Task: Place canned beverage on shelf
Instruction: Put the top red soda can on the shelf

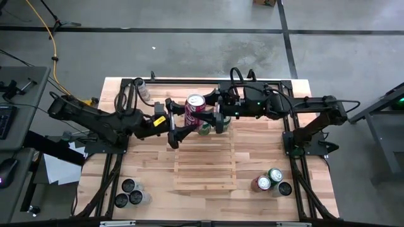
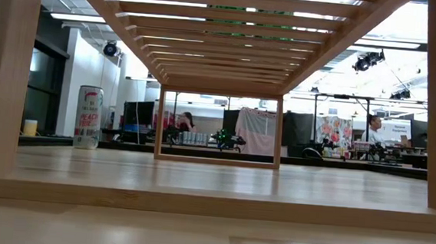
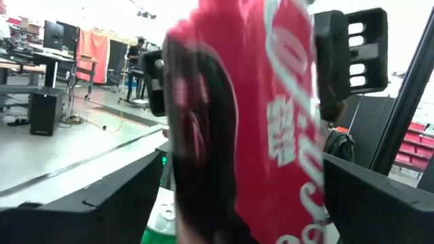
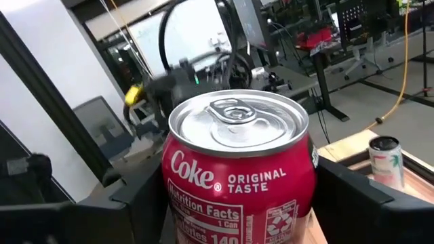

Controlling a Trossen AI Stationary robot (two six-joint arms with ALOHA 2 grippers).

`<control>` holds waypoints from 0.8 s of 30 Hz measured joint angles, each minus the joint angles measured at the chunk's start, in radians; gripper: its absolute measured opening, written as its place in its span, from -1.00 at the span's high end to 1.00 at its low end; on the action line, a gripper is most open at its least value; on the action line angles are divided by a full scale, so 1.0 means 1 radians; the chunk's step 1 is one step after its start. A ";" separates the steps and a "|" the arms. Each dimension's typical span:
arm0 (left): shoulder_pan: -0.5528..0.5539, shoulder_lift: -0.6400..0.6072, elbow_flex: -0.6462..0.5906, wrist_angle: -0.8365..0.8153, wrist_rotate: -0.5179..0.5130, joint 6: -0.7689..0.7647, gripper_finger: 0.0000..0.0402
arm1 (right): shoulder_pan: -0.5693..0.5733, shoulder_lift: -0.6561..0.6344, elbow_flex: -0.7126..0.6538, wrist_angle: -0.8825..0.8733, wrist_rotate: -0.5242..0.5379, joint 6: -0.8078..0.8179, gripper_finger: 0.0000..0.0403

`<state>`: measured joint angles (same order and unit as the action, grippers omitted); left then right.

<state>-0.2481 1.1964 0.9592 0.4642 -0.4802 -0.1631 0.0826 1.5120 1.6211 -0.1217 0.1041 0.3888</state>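
A red Coke can [image 1: 197,106] hangs upright above the far end of the slatted wooden shelf [image 1: 205,167]. My right gripper [image 1: 209,113] comes from the table's right and is shut on the can [image 4: 237,176]. My left gripper [image 1: 185,120] comes from the left. It is open, with one finger [image 3: 115,196] on either side of the can [image 3: 258,122]; I see no touch. A green can [image 1: 206,130] stands on the shelf just below the red one. My right gripper pinches the red can's side wall [image 4: 306,193] between its two fingers [image 3: 346,61], below the rim. The fingers lie level and come from the table's right. The can sits upright in the hold, lifted clear above the shelf.
A tall white can [image 2: 88,117] stands on the tabletop at the far left. Three dark cans [image 1: 129,192] stand at the near left and three more cans [image 1: 271,181] at the near right. The near part of the shelf's top is bare.
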 joint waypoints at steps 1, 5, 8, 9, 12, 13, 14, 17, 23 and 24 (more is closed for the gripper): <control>0.000 -0.016 0.000 -0.023 0.000 0.000 -0.83 | 0.000 -0.007 -0.001 -0.014 0.000 -0.007 -0.38; 0.000 -0.099 0.000 -0.162 -0.002 -0.022 -0.83 | -0.004 -0.049 -0.001 -0.107 -0.005 -0.035 -0.38; -0.002 -0.178 0.001 -0.256 -0.005 -0.060 -0.83 | 0.002 -0.084 -0.001 -0.223 -0.003 -0.055 -0.38; -0.002 -0.203 0.001 -0.279 -0.006 -0.075 -0.83 | 0.010 -0.094 -0.001 -0.270 0.003 -0.056 -0.38; -0.002 -0.277 0.001 -0.338 -0.006 -0.115 -0.83 | 0.045 -0.102 -0.001 -0.407 0.059 -0.056 -0.38; -0.002 -0.297 0.001 -0.345 -0.006 -0.119 -0.83 | 0.060 -0.102 -0.001 -0.450 0.076 -0.053 -0.38; -0.002 -0.313 0.001 -0.345 -0.006 -0.122 -0.83 | 0.076 -0.100 -0.001 -0.496 0.091 -0.050 -0.38; -0.002 -0.356 0.001 -0.346 -0.021 -0.119 -0.83 | 0.122 -0.088 -0.003 -0.584 0.133 -0.027 -0.38; -0.002 -0.392 0.001 -0.344 -0.042 -0.115 -0.83 | 0.200 -0.168 -0.200 -0.507 0.158 0.094 -0.38; -0.002 -0.395 0.001 -0.348 -0.046 -0.115 -0.83 | 0.212 -0.195 -0.253 -0.473 0.169 0.123 -0.38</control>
<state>-0.2501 0.8018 0.9600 0.1162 -0.5264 -0.2782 0.2947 1.3168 1.3682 -0.5950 0.2732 0.5117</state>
